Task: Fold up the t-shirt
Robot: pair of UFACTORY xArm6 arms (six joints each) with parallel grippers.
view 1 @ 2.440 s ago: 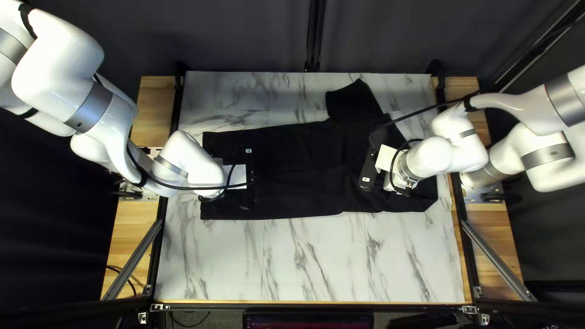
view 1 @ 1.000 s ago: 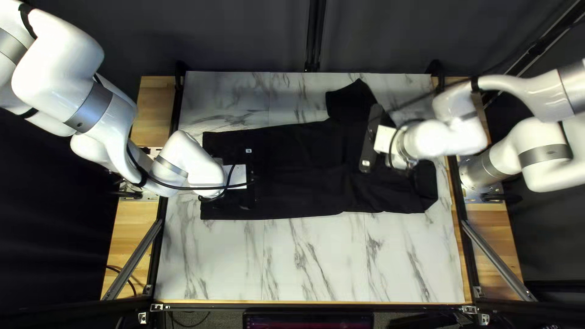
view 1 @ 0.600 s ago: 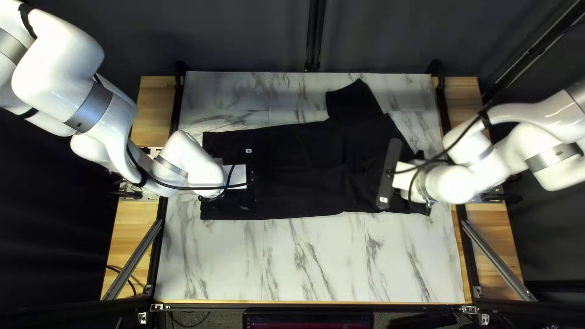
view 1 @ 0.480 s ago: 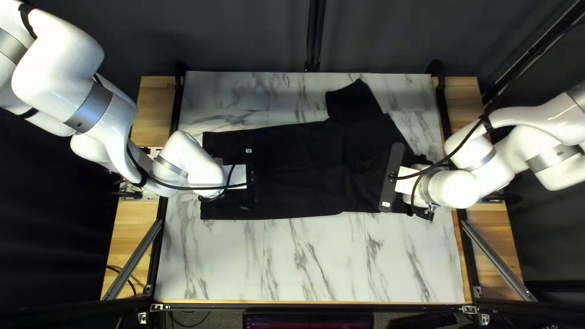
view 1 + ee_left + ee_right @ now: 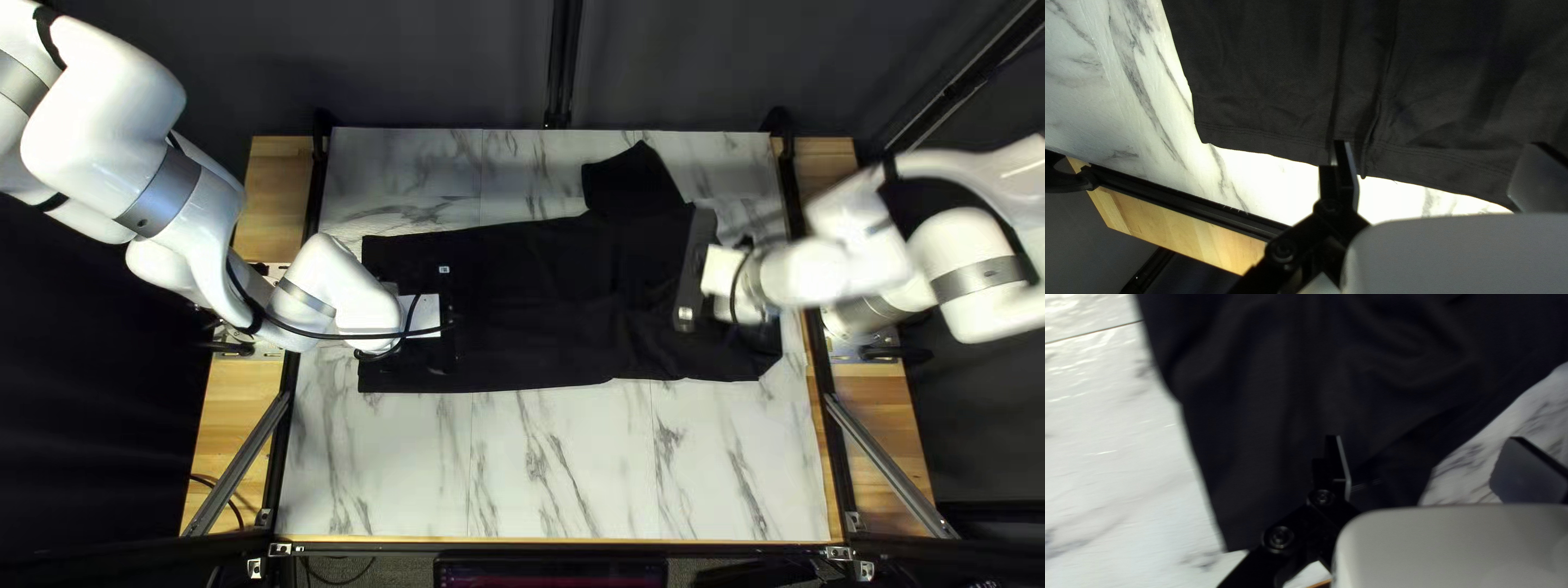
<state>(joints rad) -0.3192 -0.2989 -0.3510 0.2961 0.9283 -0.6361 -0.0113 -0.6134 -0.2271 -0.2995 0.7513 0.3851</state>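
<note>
Left gripper (image 5: 447, 318): fingers spread wide, nothing clasped; the hem of the black t-shirt (image 5: 533, 299) ran beneath and between them. Contact with cloth: could not tell. Right gripper (image 5: 695, 272): also parted wide, nothing grasped, over the shirt's other end; touch could not be judged there either. Shirt lay lengthwise across the middle of the grey-veined white tabletop (image 5: 566, 468), one narrow part jutting toward the far edge, rumpled near the right gripper. Pale wooden boards (image 5: 278, 207) flanked the top; dark curtain (image 5: 435, 65) hung behind.
</note>
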